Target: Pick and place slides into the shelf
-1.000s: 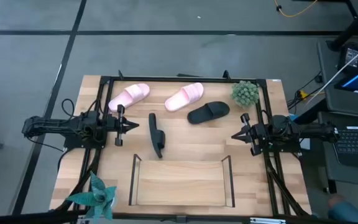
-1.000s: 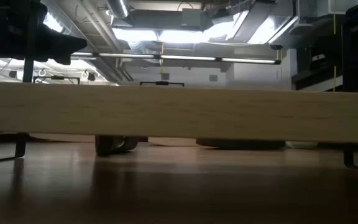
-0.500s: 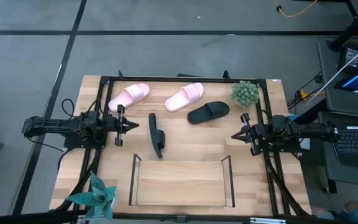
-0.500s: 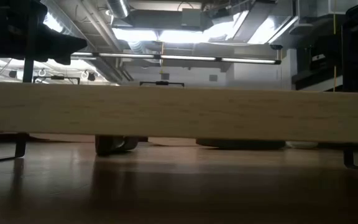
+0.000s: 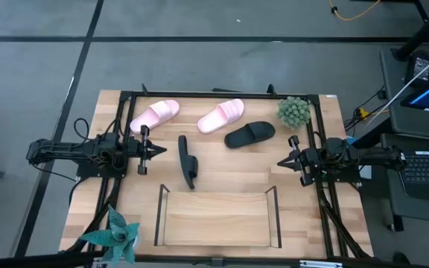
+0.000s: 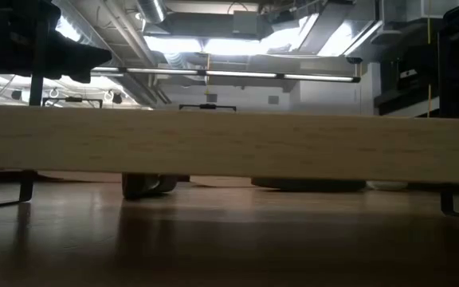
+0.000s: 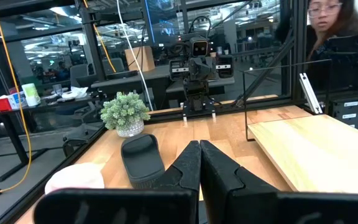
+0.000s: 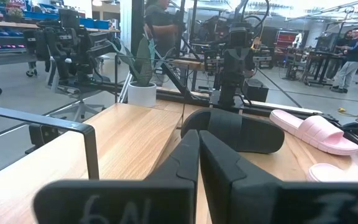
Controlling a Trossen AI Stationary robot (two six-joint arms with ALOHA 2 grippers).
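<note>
the shelf (image 5: 217, 217) sits empty at the near edge of the surface (image 5: 304, 231), nearer than both sets of fingers and between them. the left fingers (image 5: 159, 150) are pressed shut on nothing, and so are the right fingers (image 5: 281, 161). just past the left fingers a black slide (image 5: 188, 161) stands on its edge. beyond the right fingers the second black slide (image 5: 249, 134) lies flat. farther back lie two pink slides (image 5: 155, 115) and (image 5: 221, 115), with a small green plant (image 5: 294, 111) at the far right.
</note>
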